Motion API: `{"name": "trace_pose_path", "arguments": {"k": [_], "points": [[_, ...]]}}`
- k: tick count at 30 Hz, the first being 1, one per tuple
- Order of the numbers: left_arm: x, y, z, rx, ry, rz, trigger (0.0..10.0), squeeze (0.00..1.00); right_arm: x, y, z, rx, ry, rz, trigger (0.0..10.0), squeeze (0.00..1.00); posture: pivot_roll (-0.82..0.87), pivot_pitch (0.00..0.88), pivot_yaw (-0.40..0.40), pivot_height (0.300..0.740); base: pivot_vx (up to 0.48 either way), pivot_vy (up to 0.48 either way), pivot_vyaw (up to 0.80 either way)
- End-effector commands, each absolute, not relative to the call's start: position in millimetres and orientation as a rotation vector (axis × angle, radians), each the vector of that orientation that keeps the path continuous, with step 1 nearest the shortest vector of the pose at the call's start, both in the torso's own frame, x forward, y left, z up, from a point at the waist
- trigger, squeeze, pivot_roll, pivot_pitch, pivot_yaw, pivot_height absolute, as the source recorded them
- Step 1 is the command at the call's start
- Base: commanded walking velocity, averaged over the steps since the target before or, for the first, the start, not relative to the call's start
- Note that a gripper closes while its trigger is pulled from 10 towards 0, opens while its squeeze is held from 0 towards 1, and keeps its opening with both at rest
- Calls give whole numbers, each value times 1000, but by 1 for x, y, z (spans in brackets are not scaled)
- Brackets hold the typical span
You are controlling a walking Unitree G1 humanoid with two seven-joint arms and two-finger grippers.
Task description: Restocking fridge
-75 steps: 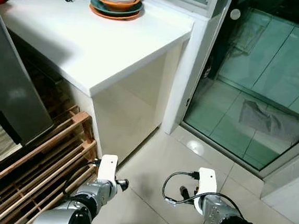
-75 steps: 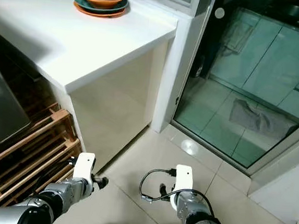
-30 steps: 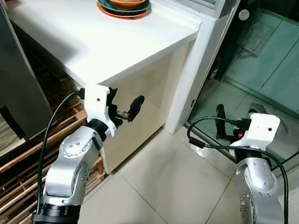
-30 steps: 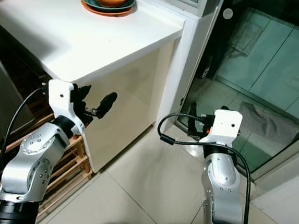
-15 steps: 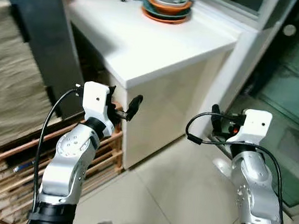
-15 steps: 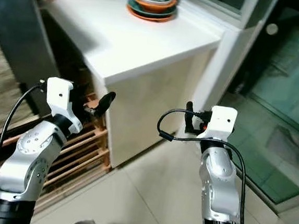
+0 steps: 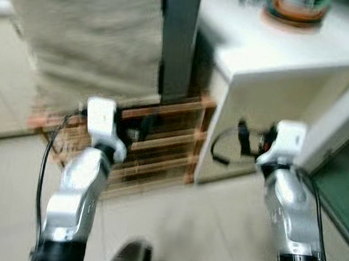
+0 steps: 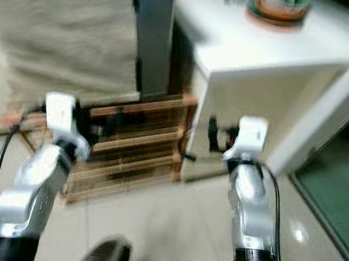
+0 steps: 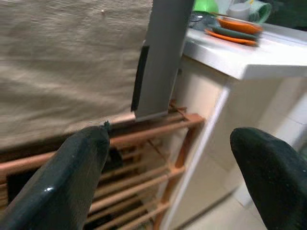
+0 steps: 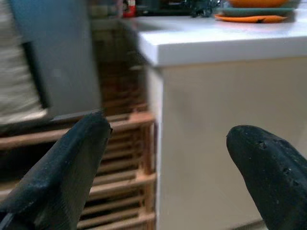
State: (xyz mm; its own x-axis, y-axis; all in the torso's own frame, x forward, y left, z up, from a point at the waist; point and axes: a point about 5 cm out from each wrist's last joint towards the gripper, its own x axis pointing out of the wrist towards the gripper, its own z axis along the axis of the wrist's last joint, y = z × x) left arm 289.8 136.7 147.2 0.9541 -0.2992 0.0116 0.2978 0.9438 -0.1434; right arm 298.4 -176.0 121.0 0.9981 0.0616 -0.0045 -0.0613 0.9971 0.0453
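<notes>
white counter (image 7: 280,45), orange plate (image 9: 233,25) — black fingers (image 9: 79,172)

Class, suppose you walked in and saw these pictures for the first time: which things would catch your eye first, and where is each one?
Two silver arms reach forward, the left end effector and the right end effector both open and holding nothing. Ahead of them stands a white counter with a stack of orange and green dishes at its far end. Beside it, low on the robot's left, sits a wooden slatted rack under a grey upright panel.

Both eye views heavily motion-blurred; wrist views sharper, evenly lit.
</notes>
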Motion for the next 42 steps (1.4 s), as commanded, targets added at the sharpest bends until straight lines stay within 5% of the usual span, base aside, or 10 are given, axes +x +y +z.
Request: {"name": "trace_pose_path", "arguments": {"k": [1,15,23,42], "points": [[292,136,148,-118,8,-292,10000,0,297,-176,119,43,8,68,10000,0,-44,0,-7,711,0,0,738],[300,138,143,-93,17,-268,10000,0,263,-120,130,-131,-121,445,10000,0,-71,0,19,711,41,55,166],[307,138,143,-95,4,-237,10000,0,262,-121,136,-184,-141,446,10000,0,-84,0,24,711,285,387,0],[298,168,132,-172,15,-71,10000,0,278,-210,104,110,90,-143,10000,0,-46,0,-11,711,238,395,0]]}}
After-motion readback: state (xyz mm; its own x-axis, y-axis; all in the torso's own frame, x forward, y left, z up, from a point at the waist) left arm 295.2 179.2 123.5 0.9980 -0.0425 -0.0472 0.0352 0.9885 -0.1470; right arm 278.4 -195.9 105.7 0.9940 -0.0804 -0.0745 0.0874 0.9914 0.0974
